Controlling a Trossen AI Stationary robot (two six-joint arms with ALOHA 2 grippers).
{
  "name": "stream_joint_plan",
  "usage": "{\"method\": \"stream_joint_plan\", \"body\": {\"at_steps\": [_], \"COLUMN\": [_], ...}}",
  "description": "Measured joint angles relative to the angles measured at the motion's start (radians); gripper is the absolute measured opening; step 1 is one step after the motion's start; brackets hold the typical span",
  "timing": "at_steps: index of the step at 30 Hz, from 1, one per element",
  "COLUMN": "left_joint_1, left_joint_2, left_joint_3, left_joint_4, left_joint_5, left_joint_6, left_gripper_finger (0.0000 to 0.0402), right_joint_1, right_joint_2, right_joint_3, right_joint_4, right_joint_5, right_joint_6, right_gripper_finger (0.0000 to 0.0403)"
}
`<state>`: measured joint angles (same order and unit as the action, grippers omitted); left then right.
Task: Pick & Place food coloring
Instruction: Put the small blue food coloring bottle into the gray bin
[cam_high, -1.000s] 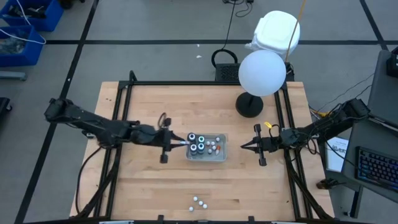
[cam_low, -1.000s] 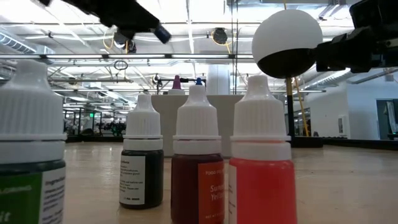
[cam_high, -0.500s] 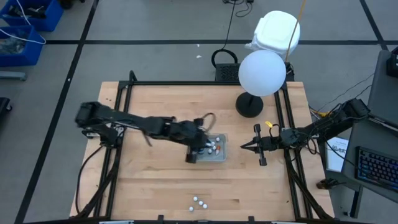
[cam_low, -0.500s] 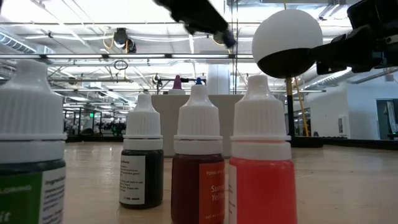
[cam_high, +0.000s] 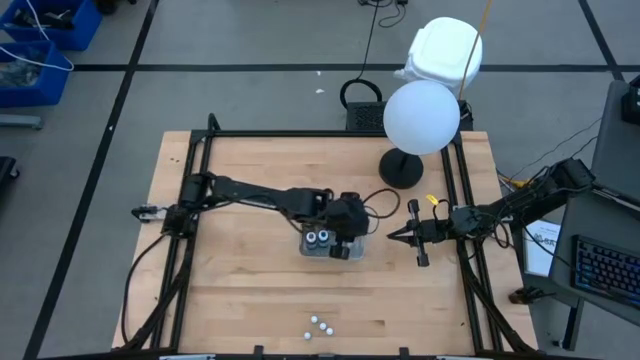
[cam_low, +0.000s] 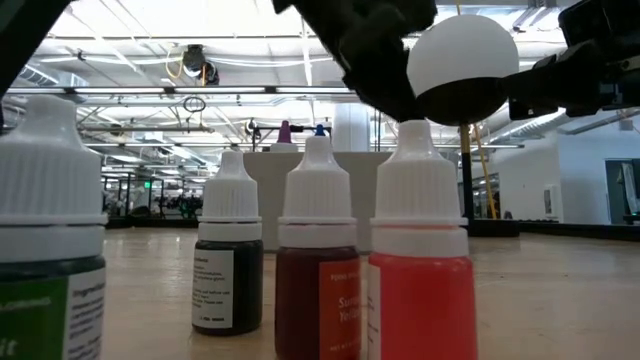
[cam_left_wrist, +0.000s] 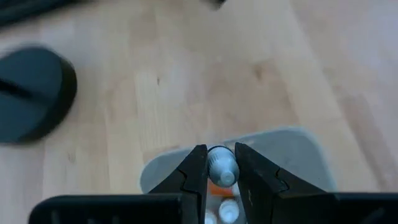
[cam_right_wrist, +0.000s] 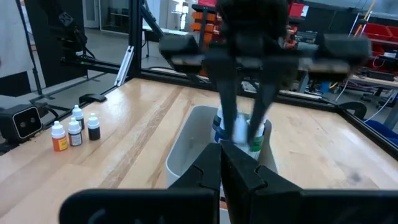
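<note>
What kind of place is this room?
Probably a robotics lab or workshop hall: two robot arms work at a framed wooden table, a keyboard sits beside it, and exposed ceiling lights and equipment racks show behind.

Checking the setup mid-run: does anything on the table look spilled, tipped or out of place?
Nothing spilled or tipped. Four white-capped dropper bottles stand loose by the table's near edge, apart from the clear plastic tray, where the left gripper pinches another bottle.
</note>
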<state>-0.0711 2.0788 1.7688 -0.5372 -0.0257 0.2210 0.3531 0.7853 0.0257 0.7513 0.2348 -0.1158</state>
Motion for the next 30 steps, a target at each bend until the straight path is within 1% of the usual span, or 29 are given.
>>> {"method": "stream_joint_plan", "body": {"at_steps": [4, 8, 14, 16, 30], "left_joint_1": [0.017, 0.034, 0.045, 0.045, 0.042], "left_joint_2": [0.062, 0.083, 0.092, 0.101, 0.157], "left_joint_3": [0.067, 0.085, 0.081, 0.081, 0.081], "left_joint_4": [-0.075, -0.087, -0.117, -0.097, -0.090], "left_joint_5": [-0.008, -0.023, -0.027, -0.027, -0.027], "left_joint_6": [-0.014, -0.015, -0.031, -0.029, -0.040], "left_gripper_finger": [0.0069, 0.0069, 0.0069, 0.0069, 0.0069], "right_joint_1": [0.000, 0.000, 0.000, 0.000, 0.000], "right_joint_2": [0.000, 0.000, 0.000, 0.000, 0.000], "right_joint_3": [0.000, 0.000, 0.000, 0.000, 0.000], "right_joint_4": [0.000, -0.006, -0.008, -0.015, -0.019], "right_joint_5": [0.000, 0.000, 0.000, 0.000, 0.000], "right_joint_6": [0.000, 0.000, 0.000, 0.000, 0.000], "right_gripper_finger": [0.0000, 0.0000, 0.0000, 0.0000, 0.0000]}}
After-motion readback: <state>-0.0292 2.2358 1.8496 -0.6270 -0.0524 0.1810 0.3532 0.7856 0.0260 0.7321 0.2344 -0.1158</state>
